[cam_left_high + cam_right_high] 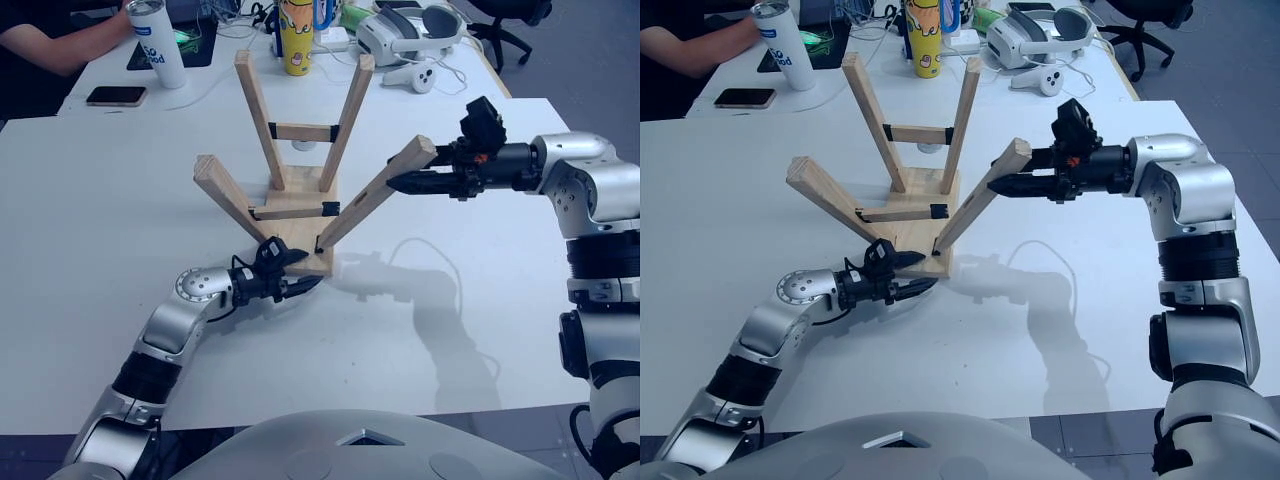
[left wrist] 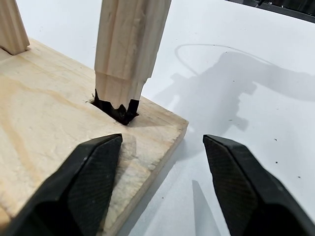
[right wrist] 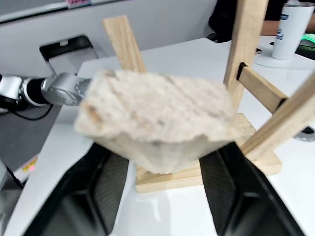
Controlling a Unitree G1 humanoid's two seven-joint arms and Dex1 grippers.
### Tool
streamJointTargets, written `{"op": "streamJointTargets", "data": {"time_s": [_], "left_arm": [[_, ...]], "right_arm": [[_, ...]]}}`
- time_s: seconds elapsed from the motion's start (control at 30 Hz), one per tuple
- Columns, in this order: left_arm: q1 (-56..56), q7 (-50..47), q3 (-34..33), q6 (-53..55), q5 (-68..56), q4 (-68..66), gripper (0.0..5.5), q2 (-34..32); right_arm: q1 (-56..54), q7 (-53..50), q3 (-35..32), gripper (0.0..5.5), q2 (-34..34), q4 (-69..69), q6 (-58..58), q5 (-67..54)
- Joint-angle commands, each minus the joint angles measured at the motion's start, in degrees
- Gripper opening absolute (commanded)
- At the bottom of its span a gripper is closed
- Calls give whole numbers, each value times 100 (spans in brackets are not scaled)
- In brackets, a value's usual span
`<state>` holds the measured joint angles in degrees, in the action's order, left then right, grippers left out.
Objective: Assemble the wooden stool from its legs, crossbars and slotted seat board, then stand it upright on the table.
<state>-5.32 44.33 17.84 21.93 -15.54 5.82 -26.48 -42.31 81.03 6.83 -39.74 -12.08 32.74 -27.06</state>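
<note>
Stool: pale wooden stool (image 1: 300,200) upside down mid-table, its slotted seat board (image 1: 298,183) flat on the white table (image 1: 100,250), four legs splayed upward.
Crossbars: short wooden crossbars (image 1: 303,132), the far one fitted between its legs, the near one's right end still free of the near right leg.
Left pincer: left pincer (image 1: 308,270) low at the board's near corner, fingers (image 2: 93,172) spread wide, one over the board, the other over bare table; holding nothing.
Right pincer: right pincer (image 1: 392,182) at the upper end of the near right leg (image 1: 375,195), fingers to either side of the leg end; contact cannot be told.
Behind: white tumbler (image 1: 155,40), dark phone (image 1: 116,96).
</note>
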Motion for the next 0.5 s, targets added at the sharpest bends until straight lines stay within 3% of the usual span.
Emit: {"op": "streamJointTargets", "data": {"time_s": [0.03, 0.5], "left_arm": [[225, -94, 148, 278, 240, -225, 305, -28], [287, -200, 167, 271, 198, -268, 305, 90]], "right_arm": [[-130, -78, 263, 206, -79, 373, 3, 297], [412, -522, 698, 206, 183, 1145, 364, 350]]}}
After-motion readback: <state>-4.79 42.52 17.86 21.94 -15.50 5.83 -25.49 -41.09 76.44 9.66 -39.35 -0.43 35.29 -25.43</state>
